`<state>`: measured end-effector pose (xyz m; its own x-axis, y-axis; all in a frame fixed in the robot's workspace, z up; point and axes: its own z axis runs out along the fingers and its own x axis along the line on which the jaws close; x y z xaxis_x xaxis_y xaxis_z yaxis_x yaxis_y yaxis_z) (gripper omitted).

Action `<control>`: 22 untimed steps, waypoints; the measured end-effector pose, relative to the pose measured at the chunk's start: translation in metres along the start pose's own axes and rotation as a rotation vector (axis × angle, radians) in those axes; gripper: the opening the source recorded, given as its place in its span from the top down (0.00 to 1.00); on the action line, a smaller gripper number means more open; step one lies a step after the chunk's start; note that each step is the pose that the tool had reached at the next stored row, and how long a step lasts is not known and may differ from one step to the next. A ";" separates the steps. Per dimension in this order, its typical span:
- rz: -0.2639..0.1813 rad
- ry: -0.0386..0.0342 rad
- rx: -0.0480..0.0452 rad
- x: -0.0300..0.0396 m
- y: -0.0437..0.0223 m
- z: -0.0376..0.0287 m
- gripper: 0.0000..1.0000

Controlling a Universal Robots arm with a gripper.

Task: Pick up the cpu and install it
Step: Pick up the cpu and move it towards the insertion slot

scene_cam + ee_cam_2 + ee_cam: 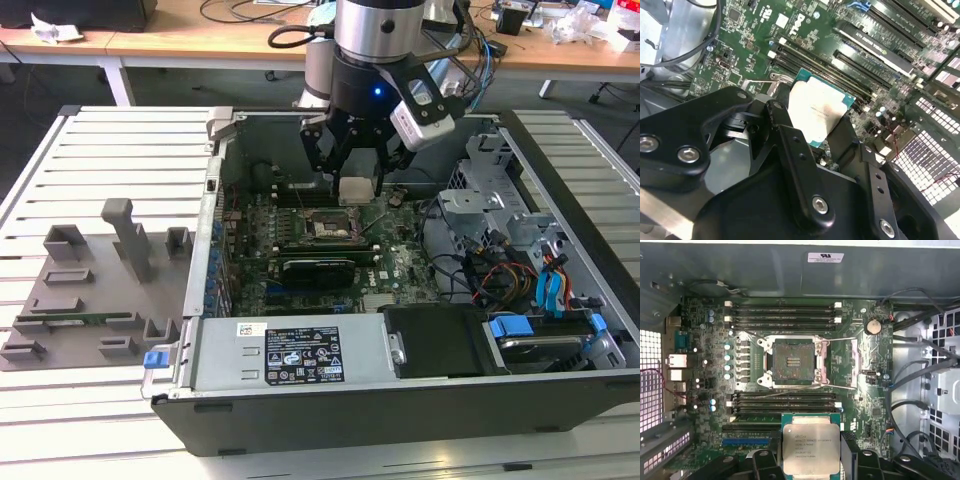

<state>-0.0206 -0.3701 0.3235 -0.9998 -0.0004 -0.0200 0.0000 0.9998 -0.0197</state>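
Hovering over the open black computer case, your pincer is closed on two opposite edges of the small flat square cpu with its silvery-grey metal top. Pick-up looks done to me, but not seating. The metal-rimmed black socket lies bare below, near the chip but apart. Your arm points straight down.

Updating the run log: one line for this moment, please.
jaws: shut on small square silvery-grey cpu | cpu: held above green motherboard | black metal-rimmed socket: empty
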 end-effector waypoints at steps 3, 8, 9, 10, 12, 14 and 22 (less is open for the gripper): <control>0.000 -0.0001 -0.0001 0.0001 0.0033 0.0034 0.45; 0.000 0.0000 0.0000 0.0002 0.0074 0.0107 0.45; 0.000 0.0000 0.0002 0.0003 0.0081 0.0119 0.45; 0.000 -0.0001 -0.0001 0.0003 0.0098 0.0131 0.45; 0.000 0.0000 0.0006 0.0003 0.0161 0.0137 0.45; 0.000 0.0000 0.0007 0.0003 0.0251 0.0141 0.45; 0.000 0.0000 0.0010 0.0017 0.0350 0.0181 0.45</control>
<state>-0.0220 -0.3354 0.3046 -0.9998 -0.0005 -0.0200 -0.0001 0.9998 -0.0208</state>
